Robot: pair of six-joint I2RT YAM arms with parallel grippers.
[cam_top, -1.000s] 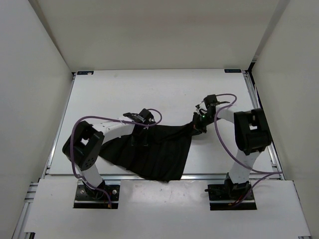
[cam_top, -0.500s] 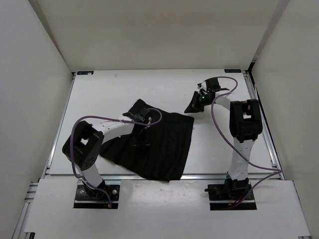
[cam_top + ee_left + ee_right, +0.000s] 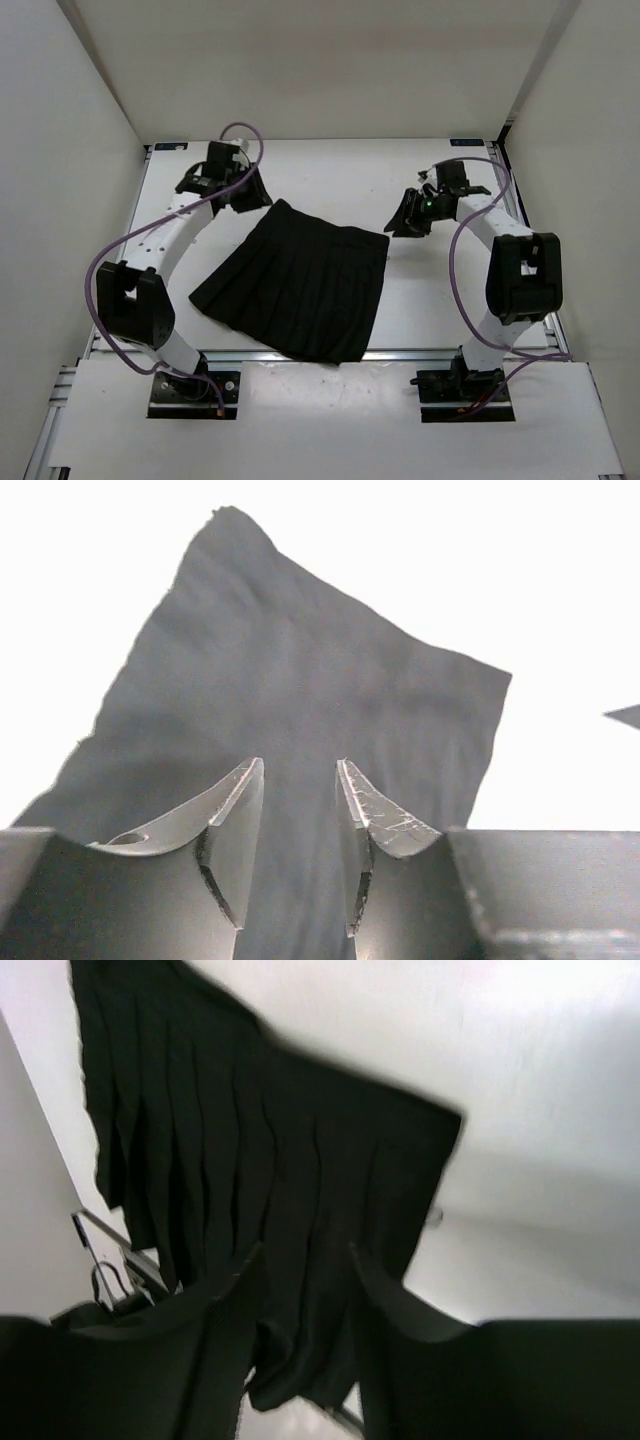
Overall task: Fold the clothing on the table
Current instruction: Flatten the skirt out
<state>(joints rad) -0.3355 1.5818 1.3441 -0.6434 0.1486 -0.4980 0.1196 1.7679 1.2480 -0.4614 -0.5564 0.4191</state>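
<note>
The clothing [image 3: 300,285], a black pleated skirt, lies spread flat on the white table [image 3: 330,170], waistband toward the far side and hem reaching the near edge. My left gripper [image 3: 258,198] hovers just beyond the skirt's far-left corner, open, with nothing between its fingers. In the left wrist view the skirt [image 3: 300,680] lies below the open left gripper [image 3: 298,772]. My right gripper [image 3: 400,222] hangs just right of the far-right corner, apart from the cloth and open. The right wrist view shows the pleats [image 3: 230,1140] beyond the open right gripper [image 3: 305,1255].
A silver rail [image 3: 420,352] edges the table's near side, and the skirt's hem [image 3: 335,355] overlaps it. White walls [image 3: 60,150] enclose the table on three sides. Purple cables [image 3: 245,130] loop off both arms.
Both grippers have opened and let go of the skirt, which now lies flat. The left arm has swung from over the skirt to the far left; the right gripper has drawn slightly back.
</note>
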